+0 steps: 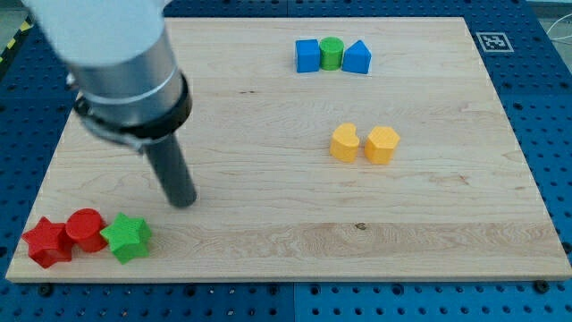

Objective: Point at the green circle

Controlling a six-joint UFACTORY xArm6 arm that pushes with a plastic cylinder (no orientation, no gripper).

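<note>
The green circle (332, 53) is a small green cylinder near the view's top, right of centre, standing between a blue block (307, 55) on its left and a blue triangular block (357, 57) on its right, all three touching or nearly so. My tip (183, 200) is at the lower left of the board, far from the green circle, down and to the left of it. It stands just above and right of a green star (126, 237).
A red star (47, 242) and a red circle (87, 229) sit left of the green star at the bottom left corner. A yellow heart-like block (344, 142) and a yellow hexagon (382, 144) sit right of centre. The wooden board (268, 116) ends near all edges.
</note>
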